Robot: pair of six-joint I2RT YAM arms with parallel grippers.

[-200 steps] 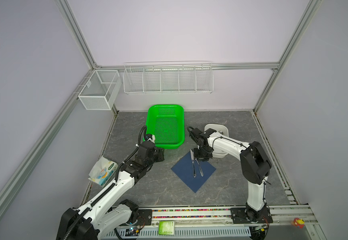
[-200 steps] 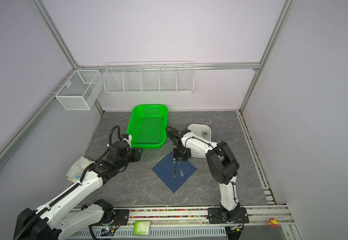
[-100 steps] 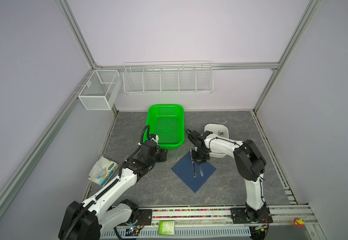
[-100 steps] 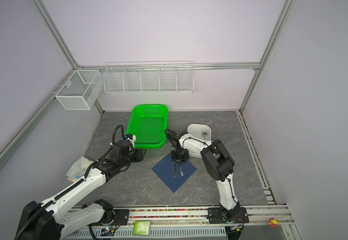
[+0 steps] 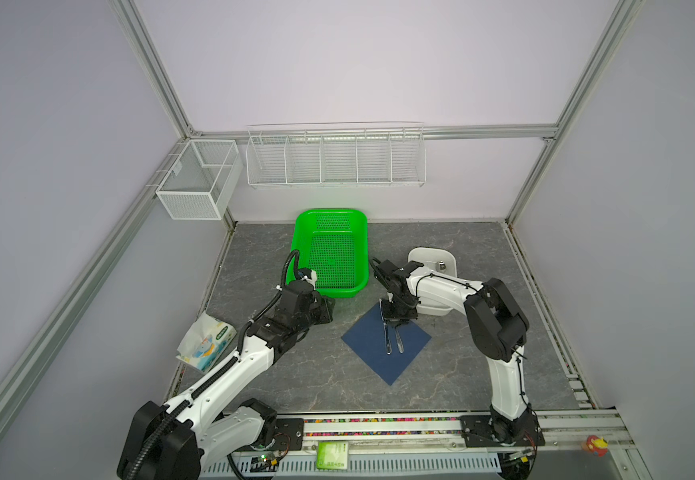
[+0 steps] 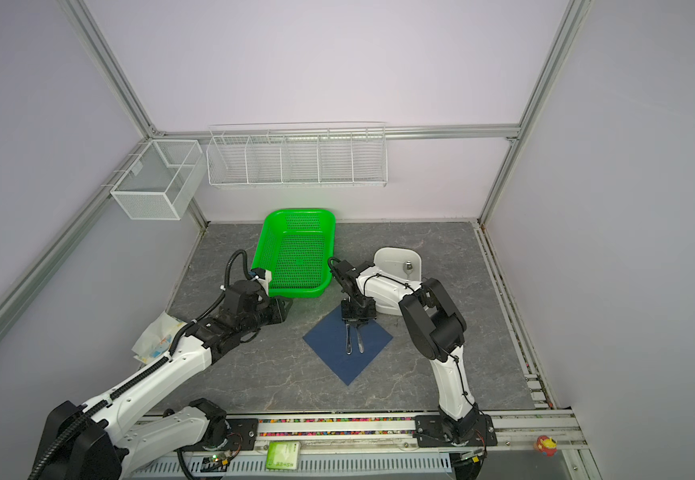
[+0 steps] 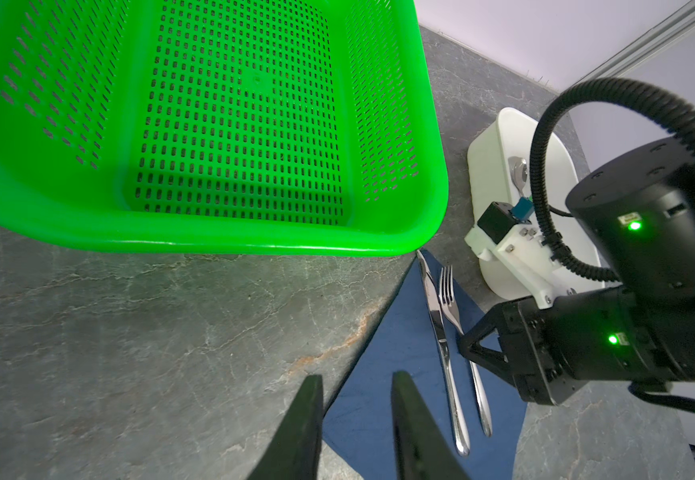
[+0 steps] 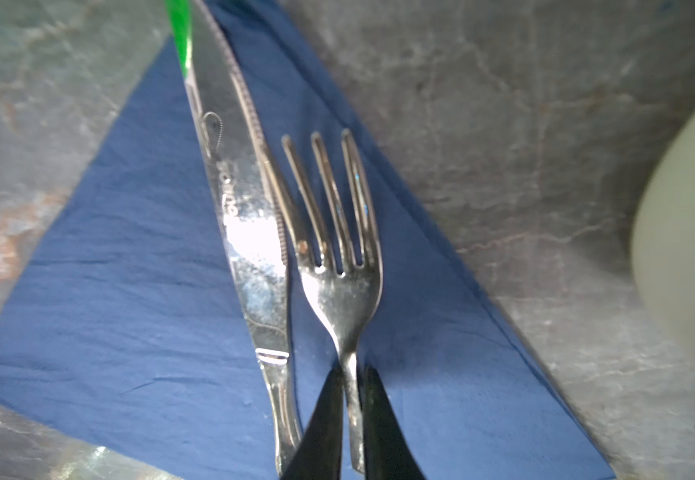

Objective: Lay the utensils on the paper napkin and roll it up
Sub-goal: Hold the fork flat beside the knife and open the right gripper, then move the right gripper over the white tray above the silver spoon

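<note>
Here, in both top views, a tissue pack [image 5: 206, 343] lies at the left edge of the grey table [image 5: 296, 374]. Right of it, left of frame centre, the left gripper [image 5: 326, 311] sits just below the lower left corner of the green basket [image 5: 343, 291]. In the left wrist view its fingers [image 7: 304, 419] stand apart with a clear gap, nothing between them, one over bare table and one over the napkin's edge.

At frame centre the napkin [image 5: 364, 345] lies flat on the table as a dark blue diamond, one corner pointing at the bottom of the frame and the opposite corner near the basket. The knife [image 5: 386, 336] and fork [image 5: 398, 343] lie on it side by side, knife to the left, handles toward the bottom of the frame. Their upper ends are mostly hidden in the top views under the right gripper [image 5: 395, 322], which points down on them. The right wrist view shows its fingers [image 8: 325, 419] pressed in on either side of the fork's [image 8: 341, 291] thin neck, pinching it. The fork's tines lie just beside the knife's [image 8: 254, 249] blade, and both rest on the napkin [image 8: 130, 291].

Right of centre, a white tub [image 5: 420, 250] stands just beyond the napkin. The spoon [image 5: 442, 264] lies inside it, its bowl plain in the left wrist view [image 7: 518, 170].
</note>
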